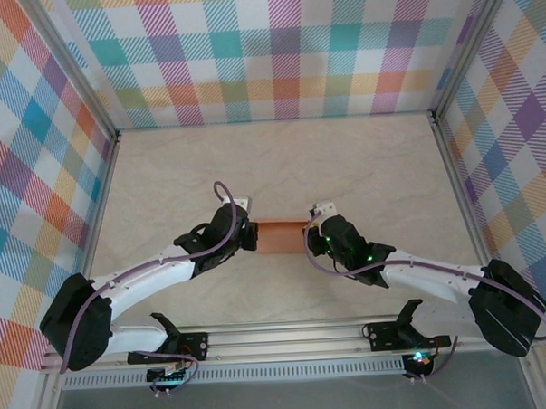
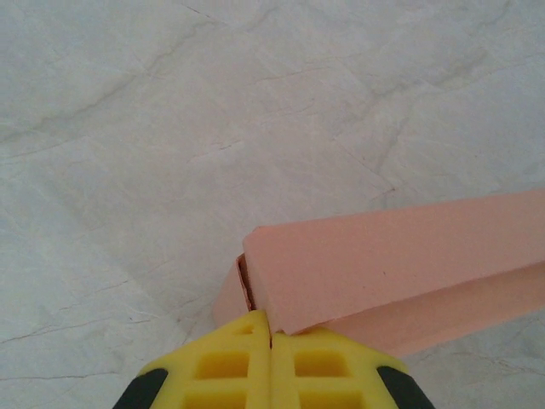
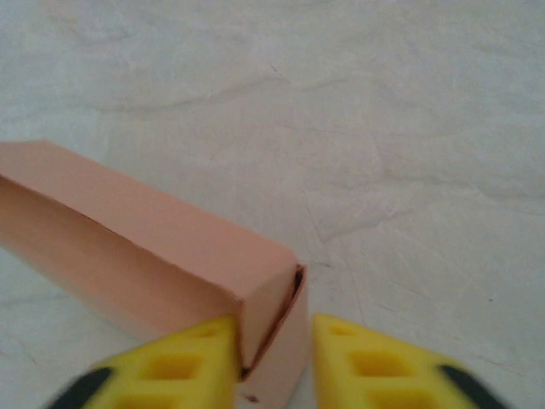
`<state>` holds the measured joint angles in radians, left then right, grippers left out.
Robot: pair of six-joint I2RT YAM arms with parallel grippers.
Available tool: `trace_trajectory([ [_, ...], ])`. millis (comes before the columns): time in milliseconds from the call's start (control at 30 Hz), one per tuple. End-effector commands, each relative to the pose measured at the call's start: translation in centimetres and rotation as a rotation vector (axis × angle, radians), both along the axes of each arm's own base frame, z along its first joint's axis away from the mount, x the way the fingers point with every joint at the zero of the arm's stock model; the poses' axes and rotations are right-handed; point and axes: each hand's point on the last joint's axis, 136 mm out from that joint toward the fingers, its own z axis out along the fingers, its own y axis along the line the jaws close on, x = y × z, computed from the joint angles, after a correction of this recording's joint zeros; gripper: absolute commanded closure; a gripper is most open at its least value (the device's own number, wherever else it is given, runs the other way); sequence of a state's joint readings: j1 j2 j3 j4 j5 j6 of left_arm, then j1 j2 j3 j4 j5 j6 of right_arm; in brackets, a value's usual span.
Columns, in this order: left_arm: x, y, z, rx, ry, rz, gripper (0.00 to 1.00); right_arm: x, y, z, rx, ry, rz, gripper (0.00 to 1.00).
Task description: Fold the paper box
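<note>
The paper box [image 1: 281, 237] is a salmon-orange oblong box held up above the pale table between my two grippers. My left gripper [image 1: 253, 235] is at its left end. In the left wrist view its yellow fingers [image 2: 221, 362] are shut together, tips [image 2: 271, 328] against the box's [image 2: 400, 264] end corner, where a flap stands slightly ajar. Card is pinched there. My right gripper [image 1: 311, 236] is at the right end. In the right wrist view it [image 3: 274, 328] is open and straddles the box's [image 3: 145, 230] loose end flap.
Plaid walls [image 1: 284, 50] enclose the table on the left, back and right. A metal rail [image 1: 288, 335] with the arm bases runs along the near edge. Bare marbled tabletop [image 1: 280, 168] lies behind the box.
</note>
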<state>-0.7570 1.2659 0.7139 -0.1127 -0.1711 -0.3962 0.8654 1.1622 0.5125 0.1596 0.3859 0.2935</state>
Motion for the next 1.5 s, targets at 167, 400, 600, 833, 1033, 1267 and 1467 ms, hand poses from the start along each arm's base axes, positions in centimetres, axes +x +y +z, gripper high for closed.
trace_trajectory([
  [167,-2.2,2.3,-3.8,0.136,0.118,0.012,1.0,-1.1,-0.3,3.8,0.019,-0.076,0.065,0.44],
  [400,-2.1,2.0,-3.9,0.142,0.12,0.001,1.0,0.0,0.1,7.1,0.017,-0.082,0.046,0.3],
  [600,-2.0,1.8,-4.0,0.137,0.119,0.004,1.0,2.5,2.4,6.2,-0.002,0.001,0.008,0.29],
  [833,-2.1,1.6,-4.2,0.148,0.131,-0.004,1.0,3.2,2.9,1.8,-0.055,0.085,-0.009,0.32],
  [1033,-2.2,1.5,-3.7,0.133,0.119,-0.006,1.0,1.9,1.4,-1.0,-0.075,0.127,-0.029,0.37],
  [1267,-2.5,1.7,-3.1,0.135,0.111,-0.02,0.84,1.6,1.1,-1.8,-0.085,0.143,-0.033,0.39],
  [1467,-3.3,3.3,-2.4,0.177,0.1,-0.021,0.64,2.0,1.3,-1.9,-0.089,0.167,-0.054,0.4],
])
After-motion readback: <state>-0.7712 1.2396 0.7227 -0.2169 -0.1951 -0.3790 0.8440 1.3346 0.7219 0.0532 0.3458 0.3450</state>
